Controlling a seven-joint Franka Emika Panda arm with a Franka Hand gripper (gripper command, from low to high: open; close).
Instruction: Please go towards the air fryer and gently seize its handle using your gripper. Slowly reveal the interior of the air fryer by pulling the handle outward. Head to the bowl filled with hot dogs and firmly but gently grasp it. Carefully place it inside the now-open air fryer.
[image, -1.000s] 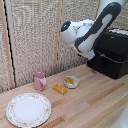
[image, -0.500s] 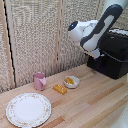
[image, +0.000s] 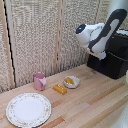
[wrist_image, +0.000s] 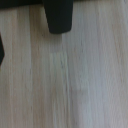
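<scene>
Arm has swung to the frame's upper right — gripper (image: 101, 55) nearing the air fryer (image: 111, 61); jaws open, handle unseized

A light wooden tabletop (image: 95, 102) carries the non-task items. A pink mug (image: 39, 80) stands upright near the rear wall. A large white plate (image: 28, 109) with a patterned rim lies flat in front of the mug, apart from it. A small yellow-orange block (image: 60, 89) lies on the planks toward the exterior view's right of the mug. A woven reed screen (image: 40, 35) forms the backdrop.
</scene>
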